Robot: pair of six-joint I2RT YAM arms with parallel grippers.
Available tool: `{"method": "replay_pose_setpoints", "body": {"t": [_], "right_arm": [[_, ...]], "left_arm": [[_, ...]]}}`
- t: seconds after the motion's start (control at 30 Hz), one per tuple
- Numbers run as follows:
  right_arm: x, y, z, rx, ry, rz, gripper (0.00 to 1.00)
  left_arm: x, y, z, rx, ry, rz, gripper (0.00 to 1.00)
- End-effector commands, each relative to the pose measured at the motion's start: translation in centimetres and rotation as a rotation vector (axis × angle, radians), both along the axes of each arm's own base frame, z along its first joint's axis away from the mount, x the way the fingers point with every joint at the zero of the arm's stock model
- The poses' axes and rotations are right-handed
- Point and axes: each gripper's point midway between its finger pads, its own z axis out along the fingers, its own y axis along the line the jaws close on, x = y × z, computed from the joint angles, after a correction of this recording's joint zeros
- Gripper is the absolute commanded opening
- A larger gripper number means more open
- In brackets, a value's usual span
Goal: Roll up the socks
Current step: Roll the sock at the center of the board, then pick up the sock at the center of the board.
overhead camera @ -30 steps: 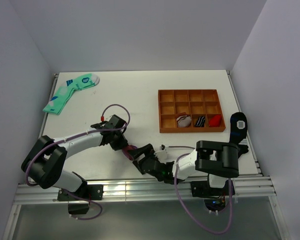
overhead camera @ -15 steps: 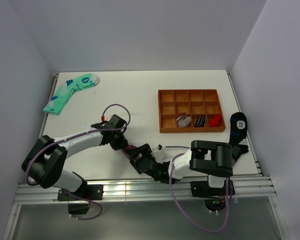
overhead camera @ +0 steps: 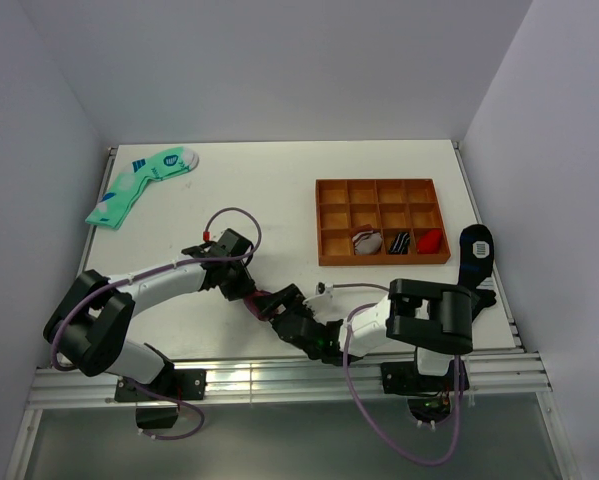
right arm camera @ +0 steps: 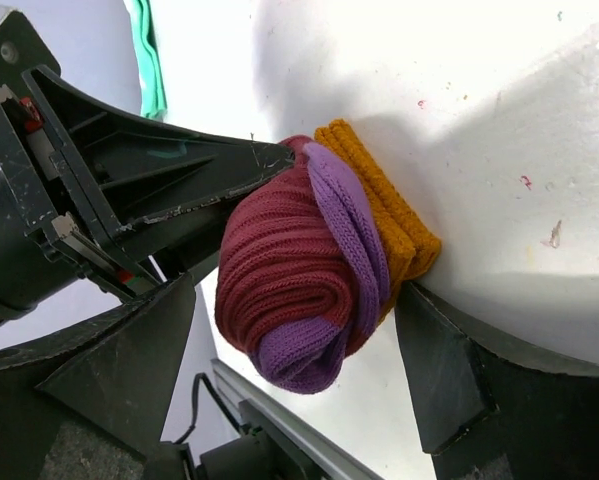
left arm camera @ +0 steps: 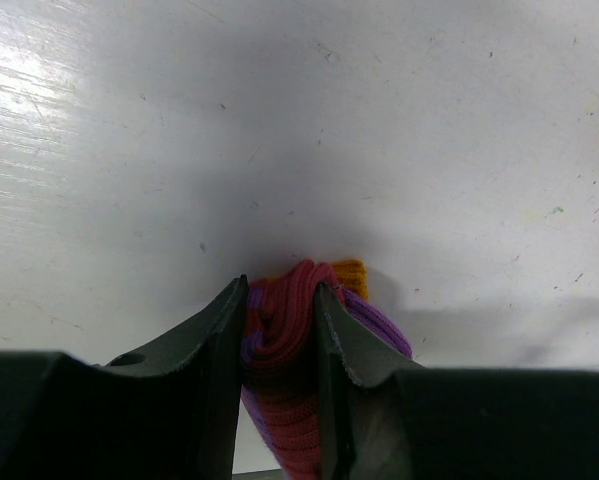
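The green socks point(overhead camera: 139, 185) lay at the far left corner of the table point(overhead camera: 279, 190), well apart from our work. Near the near edge, about midway along it, our left jaws stood narrow, pinching one end of the rolled socks point(right arm camera: 299, 275), in our judgement to stop the roll springing open. The bundle rested on the table, maroon coils wound tight, a purple band across them and the orange cuff outermost. Our right jaws stood wide on either side of the roll, probably placed to draw the cuff over it. Further right sat the tray point(overhead camera: 382, 262), three front compartments holding bundles, and a black sock point(overhead camera: 476, 250) at the right edge.
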Motion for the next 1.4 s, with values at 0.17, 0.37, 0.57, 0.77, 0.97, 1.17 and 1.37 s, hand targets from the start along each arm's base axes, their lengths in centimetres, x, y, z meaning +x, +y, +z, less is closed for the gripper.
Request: {"method": "replay_pose_setpoints", "body": {"t": [0.17, 0.37, 0.57, 0.77, 0.97, 1.17, 1.37], "right_arm": [[1.3, -1.5, -1.3, -0.143, -0.074, -0.011, 0.86], [1.4, -1.7, -1.9, -0.179, -0.08, 0.002, 0.85], [1.6, -1.8, -2.3, -0.208, -0.098, 0.018, 0.79], [1.7, -2.1, -2.5, -0.281, -0.133, 0.038, 0.79], [1.8, -2.5, -2.2, -0.36, -0.18, 0.072, 0.79], [2.1, -2.9, -2.5, -0.387, -0.185, 0.091, 0.79], [2.6, -3.6, -2.8, -0.356, -0.174, 0.089, 0.79]], "left_arm": [[-4.3, 3.6, -3.5, 0.176, 0.166, -0.062, 0.0], [-4.4, 3.6, -3.5, 0.18, 0.171, -0.07, 0.0], [-4.5, 3.6, -3.6, 0.182, 0.175, -0.072, 0.0], [-4.6, 3.6, -3.8, 0.185, 0.184, -0.08, 0.0], [-4.6, 3.6, -4.1, 0.194, 0.195, -0.094, 0.0], [-4.6, 3.7, -4.3, 0.206, 0.207, -0.108, 0.0], [-4.8, 3.9, -4.6, 0.223, 0.22, -0.119, 0.0]]}}
